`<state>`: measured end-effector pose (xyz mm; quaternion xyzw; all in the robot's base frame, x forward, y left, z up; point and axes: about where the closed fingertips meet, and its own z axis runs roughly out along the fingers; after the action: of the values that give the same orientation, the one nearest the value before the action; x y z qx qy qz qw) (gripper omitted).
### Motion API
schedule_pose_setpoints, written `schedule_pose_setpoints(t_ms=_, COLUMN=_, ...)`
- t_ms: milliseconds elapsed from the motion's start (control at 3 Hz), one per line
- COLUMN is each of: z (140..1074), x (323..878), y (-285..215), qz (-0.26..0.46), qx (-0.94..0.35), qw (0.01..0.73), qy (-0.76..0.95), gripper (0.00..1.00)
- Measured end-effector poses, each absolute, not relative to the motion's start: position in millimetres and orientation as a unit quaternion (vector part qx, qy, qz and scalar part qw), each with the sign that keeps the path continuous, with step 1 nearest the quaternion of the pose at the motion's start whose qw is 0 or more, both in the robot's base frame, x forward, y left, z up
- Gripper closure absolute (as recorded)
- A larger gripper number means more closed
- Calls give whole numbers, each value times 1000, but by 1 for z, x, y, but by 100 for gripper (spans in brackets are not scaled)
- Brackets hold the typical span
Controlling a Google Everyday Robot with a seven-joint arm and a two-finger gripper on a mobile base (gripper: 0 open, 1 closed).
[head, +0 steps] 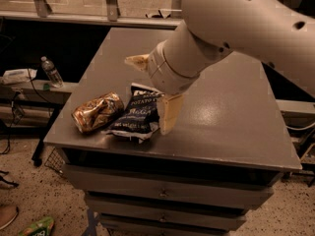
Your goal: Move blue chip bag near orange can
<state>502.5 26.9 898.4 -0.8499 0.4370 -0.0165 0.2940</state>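
The blue chip bag (pixel 136 117), dark navy with white lettering, lies flat near the front left of the grey table (pixel 231 127). Its left edge touches the orange can (pixel 97 112), a dented shiny orange-gold can lying on its side. My gripper (pixel 152 87) hangs just right of and above the bag. It is open, with one tan finger (pixel 168 113) beside the bag's right edge and the other finger (pixel 137 60) raised behind it. Nothing is held between them.
The table's front edge runs just below the bag and can, with drawers (pixel 162 193) underneath. A water bottle (pixel 51 72) stands on a low shelf to the left. My large white arm (pixel 236 18) covers the table's back right.
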Motion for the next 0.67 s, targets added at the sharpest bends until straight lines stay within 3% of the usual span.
schedule_pose_setpoints(t_ms=333, z=901, x=501, y=24, qz=-25, qx=-848, qw=287, qy=444, gripper=0)
schedule_pose_setpoints(t_ms=667, z=908, x=496, y=-26, qz=-61, qx=-826, qw=248, qy=503, gripper=0)
